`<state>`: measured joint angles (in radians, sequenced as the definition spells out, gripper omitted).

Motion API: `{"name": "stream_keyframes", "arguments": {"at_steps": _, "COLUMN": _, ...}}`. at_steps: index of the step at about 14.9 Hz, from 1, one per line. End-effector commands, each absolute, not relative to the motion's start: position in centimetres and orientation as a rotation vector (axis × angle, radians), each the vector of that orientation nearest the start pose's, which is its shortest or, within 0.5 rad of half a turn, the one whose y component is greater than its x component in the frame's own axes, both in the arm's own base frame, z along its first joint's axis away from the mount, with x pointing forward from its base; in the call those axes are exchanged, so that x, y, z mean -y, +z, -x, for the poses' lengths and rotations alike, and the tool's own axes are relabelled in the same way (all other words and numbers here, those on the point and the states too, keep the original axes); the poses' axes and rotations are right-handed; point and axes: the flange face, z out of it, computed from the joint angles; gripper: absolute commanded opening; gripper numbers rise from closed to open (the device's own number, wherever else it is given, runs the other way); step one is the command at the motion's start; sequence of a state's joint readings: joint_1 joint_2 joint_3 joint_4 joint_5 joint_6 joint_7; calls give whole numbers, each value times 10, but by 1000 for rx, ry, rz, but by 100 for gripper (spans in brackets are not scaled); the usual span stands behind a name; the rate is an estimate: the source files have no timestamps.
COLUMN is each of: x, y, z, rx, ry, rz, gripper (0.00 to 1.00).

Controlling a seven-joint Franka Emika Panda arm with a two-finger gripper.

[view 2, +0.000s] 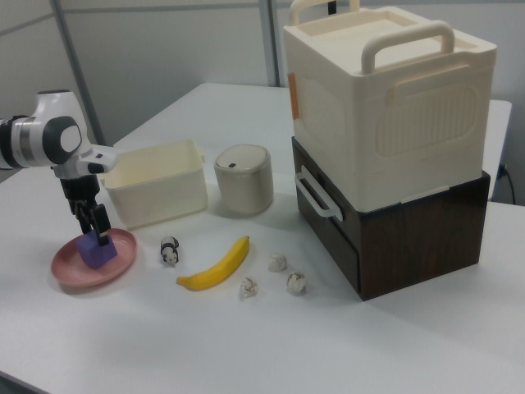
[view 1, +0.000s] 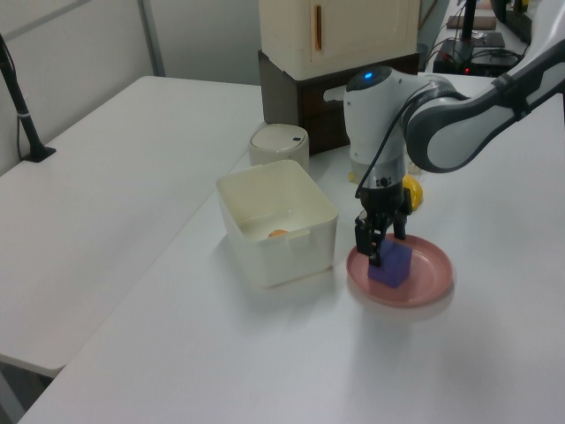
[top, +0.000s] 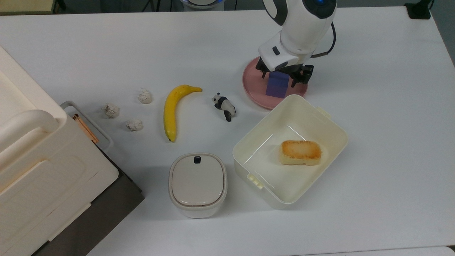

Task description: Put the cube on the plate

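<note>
The purple-blue cube (top: 277, 89) stands on the near part of the pink plate (top: 253, 87), its base on the plate floor. My gripper (top: 279, 79) comes straight down onto the cube and is open around its upper part. In the left view the cube (view 1: 395, 268) sits left of centre on the plate (view 1: 430, 274), with the gripper (view 1: 386, 252) on top of it. In the right view the gripper (view 2: 97, 236) is open around the cube (view 2: 97, 253) on the plate (view 2: 72, 271).
A cream tub (top: 330, 121) holding a toasted bread piece (top: 300, 152) stands close to the plate's near edge. A toy panda (top: 224, 105), a banana (top: 172, 110), three white lumps (top: 134, 124) and a lidded bin (top: 197, 183) lie on the table. A large cream box (top: 39, 160) fills the top view's left.
</note>
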<state>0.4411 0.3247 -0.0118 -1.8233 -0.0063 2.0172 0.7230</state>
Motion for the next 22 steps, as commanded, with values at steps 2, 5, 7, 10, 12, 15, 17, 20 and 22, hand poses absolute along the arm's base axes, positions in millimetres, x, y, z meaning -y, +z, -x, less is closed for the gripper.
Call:
{"name": "stream_keyframes", "arguments": {"at_steps": 2, "x": -244, "y": 383, "z": -567, "rx": -449, "ry": 129, "rz": 3163, "gripper": 100}}
{"name": "stream_keyframes", "arguments": {"at_steps": 5, "x": -207, "y": 433, "z": -576, "rx": -422, "ry": 84, "rz": 3154, "gripper": 100}}
{"name": "stream_keyframes", "arguments": {"at_steps": 7, "x": -174, "y": 465, "z": -576, "rx": -376, "ry": 42, "rz": 3158, "gripper": 100}}
{"name": "stream_keyframes", "arguments": {"at_steps": 10, "x": -110, "y": 497, "z": -577, "rx": -223, "ry": 28, "rz": 3185, "gripper": 100}}
{"name": "stream_keyframes", "arguments": {"at_steps": 12, "x": -55, "y": 517, "z": -579, "rx": -212, "ry": -14, "rz": 3178, "gripper": 100}}
{"name": "stream_keyframes", "arguments": {"at_steps": 15, "x": 23, "y": 545, "z": -580, "rx": -289, "ry": -36, "rz": 3168, "gripper": 100}}
{"name": "stream_keyframes", "arguments": {"at_steps": 17, "x": 47, "y": 550, "z": -579, "rx": -303, "ry": -35, "rz": 3162, "gripper": 100}}
{"name": "stream_keyframes", "arguments": {"at_steps": 20, "x": 53, "y": 549, "z": -580, "rx": -272, "ry": -32, "rz": 3162, "gripper": 100}}
{"name": "stream_keyframes", "arguments": {"at_steps": 22, "x": 56, "y": 548, "z": -579, "rx": -282, "ry": -22, "rz": 3160, "gripper": 100}}
